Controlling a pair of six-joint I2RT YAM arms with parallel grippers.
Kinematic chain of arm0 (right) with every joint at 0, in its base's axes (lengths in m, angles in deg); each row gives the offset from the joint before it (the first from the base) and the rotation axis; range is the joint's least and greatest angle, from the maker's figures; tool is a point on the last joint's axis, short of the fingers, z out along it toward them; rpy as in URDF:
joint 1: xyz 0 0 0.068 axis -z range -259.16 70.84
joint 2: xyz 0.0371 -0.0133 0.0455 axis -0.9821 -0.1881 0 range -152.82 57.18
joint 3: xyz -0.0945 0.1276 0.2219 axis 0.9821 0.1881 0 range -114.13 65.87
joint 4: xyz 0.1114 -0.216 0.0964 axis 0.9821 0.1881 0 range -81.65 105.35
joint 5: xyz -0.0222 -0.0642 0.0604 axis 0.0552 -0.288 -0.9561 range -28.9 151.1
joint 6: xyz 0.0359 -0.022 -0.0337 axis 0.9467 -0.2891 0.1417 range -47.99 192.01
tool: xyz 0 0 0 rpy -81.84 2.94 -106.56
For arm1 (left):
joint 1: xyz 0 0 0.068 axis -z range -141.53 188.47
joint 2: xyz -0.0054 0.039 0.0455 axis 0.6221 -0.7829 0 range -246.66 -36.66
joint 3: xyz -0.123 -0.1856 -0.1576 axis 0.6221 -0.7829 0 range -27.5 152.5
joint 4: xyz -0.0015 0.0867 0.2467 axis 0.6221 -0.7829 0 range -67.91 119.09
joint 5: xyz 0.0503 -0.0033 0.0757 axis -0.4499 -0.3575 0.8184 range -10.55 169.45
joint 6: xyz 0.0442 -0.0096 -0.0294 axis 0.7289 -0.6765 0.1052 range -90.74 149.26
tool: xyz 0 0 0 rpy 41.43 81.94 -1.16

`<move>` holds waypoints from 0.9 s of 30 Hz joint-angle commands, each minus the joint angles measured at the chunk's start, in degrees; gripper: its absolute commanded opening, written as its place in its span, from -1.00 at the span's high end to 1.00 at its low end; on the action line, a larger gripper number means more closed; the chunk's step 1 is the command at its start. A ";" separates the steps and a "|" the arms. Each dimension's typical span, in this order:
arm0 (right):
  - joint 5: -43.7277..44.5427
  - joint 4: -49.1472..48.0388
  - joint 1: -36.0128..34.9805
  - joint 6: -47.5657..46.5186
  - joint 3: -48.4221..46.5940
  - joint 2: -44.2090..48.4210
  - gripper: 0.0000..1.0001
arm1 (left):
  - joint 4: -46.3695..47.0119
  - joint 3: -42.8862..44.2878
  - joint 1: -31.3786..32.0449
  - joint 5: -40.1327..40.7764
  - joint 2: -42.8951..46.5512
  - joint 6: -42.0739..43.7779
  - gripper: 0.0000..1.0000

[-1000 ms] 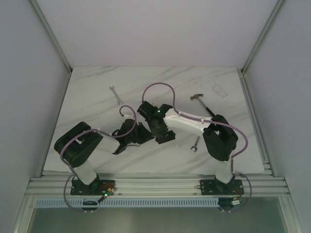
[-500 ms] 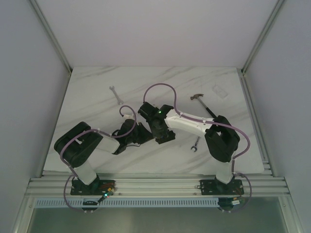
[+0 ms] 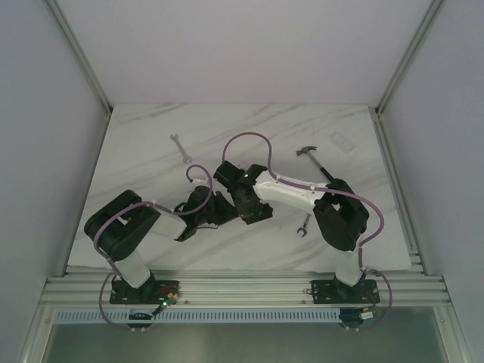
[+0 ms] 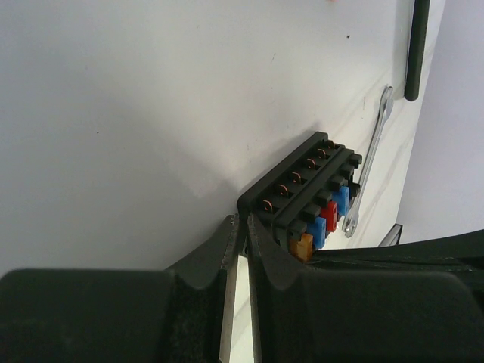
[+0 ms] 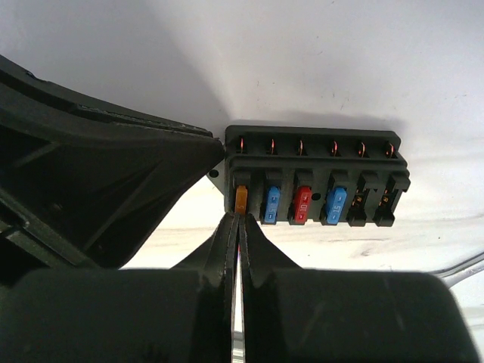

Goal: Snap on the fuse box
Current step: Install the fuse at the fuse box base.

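Note:
The fuse box (image 5: 314,160) is a small black block on the white table, with orange, blue and red fuses in a row. It also shows in the left wrist view (image 4: 302,189). In the top view both grippers hide part of it. My left gripper (image 4: 244,224) is shut on the box's end corner, and its dark body (image 5: 113,189) fills the left of the right wrist view. My right gripper (image 5: 240,219) is shut, with its tips pressed against the orange fuse (image 5: 241,199) in the end slot. In the top view the left gripper (image 3: 225,209) and right gripper (image 3: 253,214) meet mid-table.
A small wrench (image 3: 180,147) lies at the back left. A hammer (image 3: 318,162) and a clear plastic piece (image 3: 342,143) lie at the back right. Another wrench (image 3: 304,224) lies just right of the grippers, and also shows in the left wrist view (image 4: 368,170).
The right arm's elbow has shifted slightly to the left. Both grippers stay together at the fuse box.

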 commanded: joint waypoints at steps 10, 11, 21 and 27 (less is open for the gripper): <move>0.19 0.49 -1.65 -1.28 1.34 -11.54 1.00 | -5.15 -2.35 0.51 1.09 -0.10 0.88 0.60; -0.07 -0.24 -1.89 -1.77 0.99 -9.58 1.00 | -5.71 -2.36 0.50 1.28 0.40 1.10 0.60; 3.68 -3.57 -0.65 -1.61 4.64 13.29 0.28 | -18.22 -0.64 0.50 7.87 10.82 7.78 0.37; 5.15 -8.70 4.53 -0.21 15.77 24.20 -0.11 | -24.70 3.41 0.70 9.21 15.94 16.93 -0.08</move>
